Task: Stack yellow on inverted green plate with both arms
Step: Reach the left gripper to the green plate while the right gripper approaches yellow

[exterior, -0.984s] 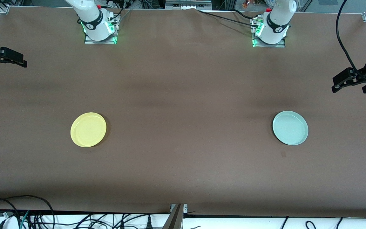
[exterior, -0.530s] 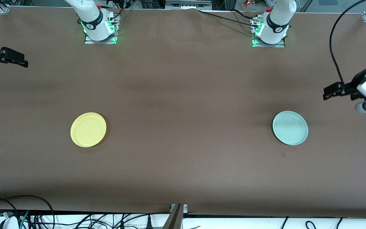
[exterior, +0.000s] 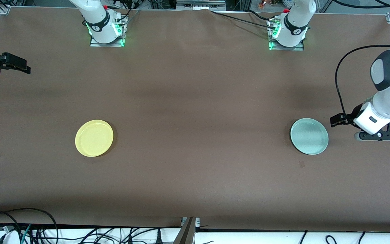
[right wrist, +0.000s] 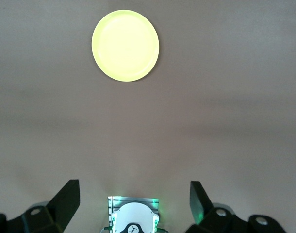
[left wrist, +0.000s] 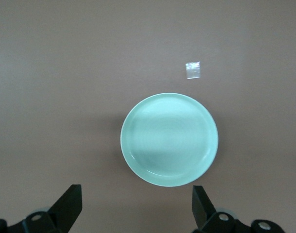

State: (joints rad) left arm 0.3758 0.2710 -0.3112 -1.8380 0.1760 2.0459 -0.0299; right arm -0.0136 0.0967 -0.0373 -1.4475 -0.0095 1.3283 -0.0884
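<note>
The bright yellow plate (exterior: 94, 138) lies flat on the brown table toward the right arm's end. It also shows in the right wrist view (right wrist: 125, 45). The pale green plate (exterior: 309, 136) lies flat toward the left arm's end and seems hollow side up in the left wrist view (left wrist: 169, 139). My left gripper (exterior: 338, 120) is open and empty in the air, over the table just beside the green plate; its fingers (left wrist: 70, 204) stand wide apart. My right gripper (exterior: 20, 66) is open and empty, high over the table's edge at the right arm's end, well away from the yellow plate.
A small tape mark (exterior: 302, 164) lies on the table a little nearer the front camera than the green plate. The right arm's base (right wrist: 133, 221) shows between the right gripper's fingers. Cables hang below the table's near edge (exterior: 46, 234).
The left arm has swung in from the table's end and come down beside the green plate. The right gripper has barely moved. Both plates lie where they were.
</note>
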